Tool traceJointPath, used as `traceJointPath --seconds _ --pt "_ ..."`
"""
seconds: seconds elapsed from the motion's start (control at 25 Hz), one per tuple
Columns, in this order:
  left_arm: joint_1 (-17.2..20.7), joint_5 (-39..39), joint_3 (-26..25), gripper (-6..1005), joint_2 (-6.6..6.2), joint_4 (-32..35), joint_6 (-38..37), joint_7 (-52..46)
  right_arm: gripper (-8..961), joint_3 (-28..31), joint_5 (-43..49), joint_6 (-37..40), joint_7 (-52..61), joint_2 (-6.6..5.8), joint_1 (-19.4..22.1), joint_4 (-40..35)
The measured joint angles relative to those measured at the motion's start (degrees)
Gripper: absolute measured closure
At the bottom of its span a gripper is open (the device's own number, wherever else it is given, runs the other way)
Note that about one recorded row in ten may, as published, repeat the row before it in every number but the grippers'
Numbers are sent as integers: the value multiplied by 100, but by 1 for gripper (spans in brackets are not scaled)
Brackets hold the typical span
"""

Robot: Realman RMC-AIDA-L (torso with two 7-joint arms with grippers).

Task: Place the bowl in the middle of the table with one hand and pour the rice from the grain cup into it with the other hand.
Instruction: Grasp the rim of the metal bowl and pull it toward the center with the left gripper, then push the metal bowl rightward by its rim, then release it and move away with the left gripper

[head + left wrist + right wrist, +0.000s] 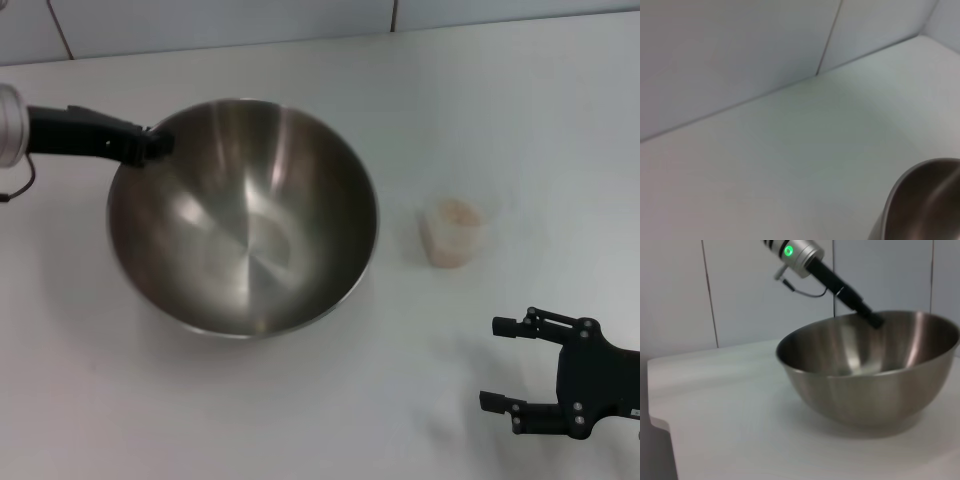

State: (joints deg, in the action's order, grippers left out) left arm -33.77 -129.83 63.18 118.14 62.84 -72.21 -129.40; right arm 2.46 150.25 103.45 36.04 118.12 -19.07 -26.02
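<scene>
- Head view: the bowl (243, 217) stands on the white worktop (330, 420), a little to the robot's left of the centre. The left claw (152, 145) is at the bowl's far-left rim and seems clamped on that rim, because its dark tip ends exactly on the metal edge. I judge it holds the rim there so that it can set the bowl in the middle with one arm.
- Head view: the grain cup (451, 233) stands upright near the bowl, on the robot's right, apart from it. The rice (457, 211) shows as a pale mound inside the cup, so the pouring is not yet done.
- Head view: the right claw (520, 365) waits low over the worktop, nearer to the robot than the cup, with its fingers (505, 326) spread apart and nothing between them. I think it is placed on this side so that it can reach the cup.
- Left wrist view: only an edge of the bowl (920, 205) shows, with the worktop (790, 165) and the wall behind. The claw itself is not visible here.
- Right wrist view: the bowl (875, 385) rests on the worktop (740, 440), and the left claw (874, 320) meets its rim from above. The cup is not in this picture.
</scene>
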Motion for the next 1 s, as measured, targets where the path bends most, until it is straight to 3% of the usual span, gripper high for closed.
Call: traceJointPath --seconds 0.08,0.12,0.28,0.32,0.4,0.68,0.92,1.0 --pt "-134 3 -112 957 3 -92 -28 92 201 0 3 -1 3 0 0 0" --pt "-539 -33 -284 958 -16 -491 72 258 201 0 4 -2 11 0 0 0" --pt "-746 -50 -367 958 -39 -724 121 365 204 -6 5 -3 80 0 -15 0" --pt "-1151 -121 -446 957 -127 -1295 330 499 205 -8 5 -3 84 0 -15 -1" --pt "-1311 -257 -455 957 -163 -1591 531 506 206 -9 5 -3 85 0 -12 -8" --pt "-1344 -481 -503 958 -166 -1850 773 514 211 -9 5 -5 88 0 -2 -35" --pt "-1247 -477 -503 951 -89 -1839 777 697 215 -9 5 -5 88 0 -8 -51" --pt "-1055 -431 -487 946 20 -1584 920 839 216 -9 4 -4 88 0 -8 -52"
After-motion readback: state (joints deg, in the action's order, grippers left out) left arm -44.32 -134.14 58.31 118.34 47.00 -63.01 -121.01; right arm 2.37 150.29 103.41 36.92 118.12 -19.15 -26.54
